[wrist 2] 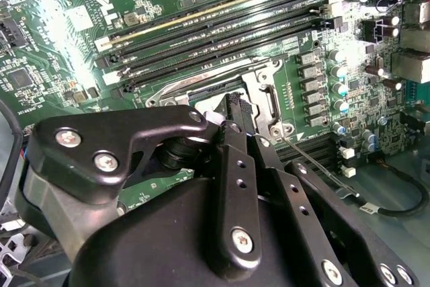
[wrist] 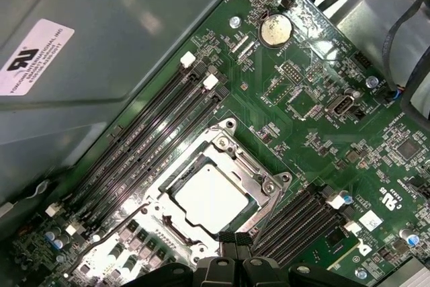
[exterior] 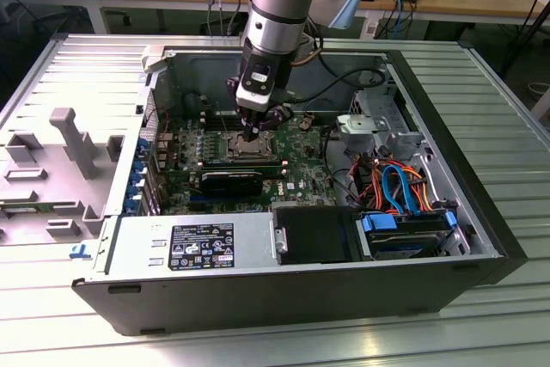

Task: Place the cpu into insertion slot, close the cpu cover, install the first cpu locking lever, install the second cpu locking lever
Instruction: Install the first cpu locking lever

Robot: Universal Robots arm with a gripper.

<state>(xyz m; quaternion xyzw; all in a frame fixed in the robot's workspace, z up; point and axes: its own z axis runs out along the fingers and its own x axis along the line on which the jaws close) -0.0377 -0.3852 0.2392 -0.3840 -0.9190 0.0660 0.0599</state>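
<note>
The cpu (wrist: 207, 196) is sitting in the slot (wrist: 225, 140), just ahead of the jaws, with the cover (wrist: 259, 178) lying shut around it so the silvery-tan face is showing through the cut-out. The gripper (wrist: 235, 238) is hanging right at the near edge of the socket, its fingertips (wrist 2: 236, 107) drawn together into one narrow point with nothing between them, as both wrist views are showing. A thin wire lever (wrist 2: 310, 158) is running along one side of the socket, just beside the jaws; whether it is latched under its hook I cannot tell. The risk here is that the closed tips are working very close to the cover's edge: a push landing on the frame plate rather than on a lever could be bending it or pressing the chip unevenly onto the contacts beneath. A tip slipping off the springy wire could also be striking the small capacitors (wrist 2: 339, 89) lined up beyond the socket on the board (wrist: 316, 65). In the exterior view the arm (exterior: 277, 15) is reaching down almost vertically into the open case (exterior: 481, 169), wrist tilted slightly, with the gripper (exterior: 255, 133) low over the socket.
</note>
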